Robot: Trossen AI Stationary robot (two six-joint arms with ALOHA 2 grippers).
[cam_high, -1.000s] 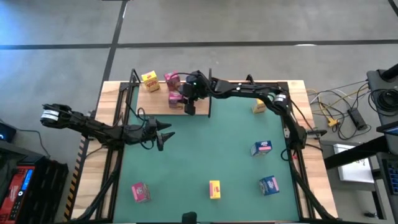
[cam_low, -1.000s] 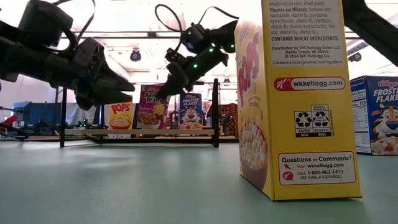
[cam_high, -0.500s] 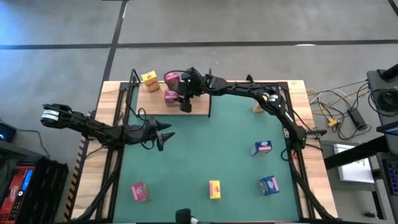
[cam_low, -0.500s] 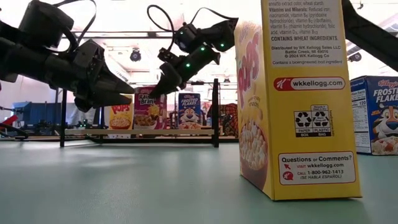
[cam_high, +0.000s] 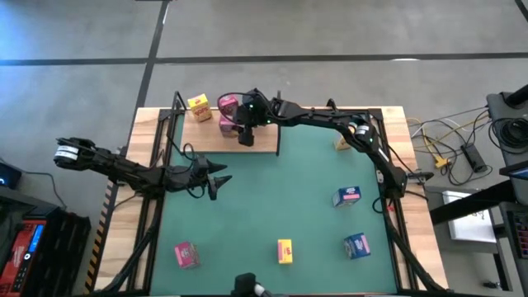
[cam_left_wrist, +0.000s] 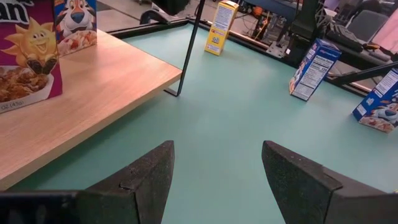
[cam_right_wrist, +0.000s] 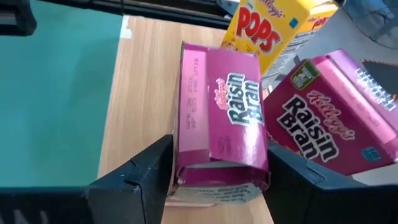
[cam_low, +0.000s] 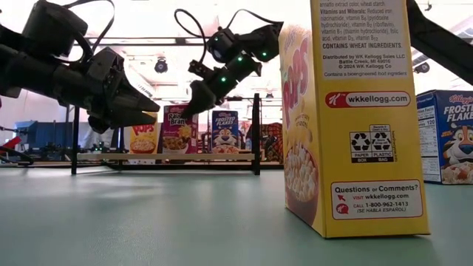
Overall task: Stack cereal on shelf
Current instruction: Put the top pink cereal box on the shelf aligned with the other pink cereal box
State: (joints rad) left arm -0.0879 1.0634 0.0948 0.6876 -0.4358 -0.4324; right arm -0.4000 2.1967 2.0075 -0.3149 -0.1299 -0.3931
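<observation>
The shelf (cam_high: 191,137) is a pale wooden board with black uprights at the table's far left. On it stand a yellow Pops box (cam_high: 198,106), two pink Raisin Bran boxes (cam_high: 227,103) (cam_high: 225,125) and a blue Frosted Flakes box (cam_low: 225,131). My right gripper (cam_right_wrist: 219,171) is open over the shelf, its fingers on either side of the nearer pink box (cam_right_wrist: 221,134). My left gripper (cam_high: 216,175) waits open above the green mat's left part. My right gripper comes slanting down from the table's right side at the nearer pink box's upper end (cam_right_wrist: 217,183). Its fingers (cam_right_wrist: 146,171) flank that end closely. I cannot tell whether they touch it. The box stands on the shelf board (cam_right_wrist: 134,81).
More cereal boxes stand on the green mat: pink (cam_high: 186,254), yellow (cam_high: 285,250) and blue (cam_high: 356,245) near the front edge, one with a pink top and blue sides (cam_high: 347,196) and a yellow one (cam_high: 343,142) on the right. The mat's middle (cam_high: 272,198) is bare.
My right gripper has gone a little toward the table's far edge. The nearer pink box has shifted left on the board. The left arm has kept still.
</observation>
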